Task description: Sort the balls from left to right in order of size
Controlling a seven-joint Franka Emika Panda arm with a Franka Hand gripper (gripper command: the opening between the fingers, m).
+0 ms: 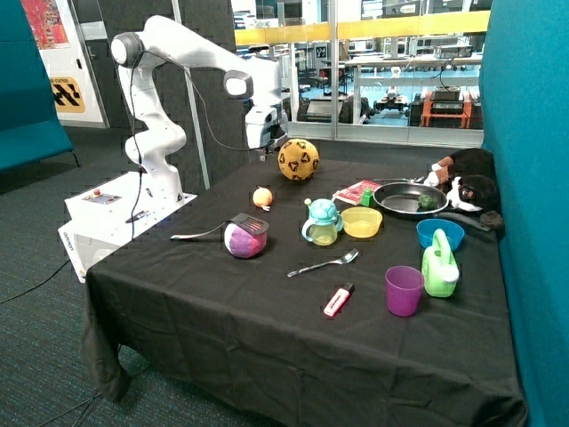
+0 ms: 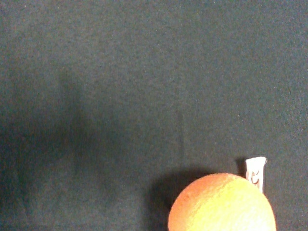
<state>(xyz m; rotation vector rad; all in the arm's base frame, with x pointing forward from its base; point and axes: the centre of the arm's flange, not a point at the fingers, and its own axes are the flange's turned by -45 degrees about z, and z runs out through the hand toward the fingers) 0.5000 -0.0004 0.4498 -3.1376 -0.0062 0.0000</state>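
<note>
Teal partition (image 1: 533, 178), dark carpet (image 1: 36, 267), glass wall (image 1: 391, 62)

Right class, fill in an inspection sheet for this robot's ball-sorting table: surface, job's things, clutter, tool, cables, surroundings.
Surface: table under a black cloth.
Job's things: small orange ball, multicoloured ball with a spatula resting on it, big yellow ball at the far edge.
Clutter: fork, sippy cup, yellow bowl, frying pan, purple cup.
Tool: tool hangs beside the big yellow ball, holding nothing; finger state unclear.
Cables: black cable along the arm.
Surroundings: teal partition, glass wall behind.
</note>
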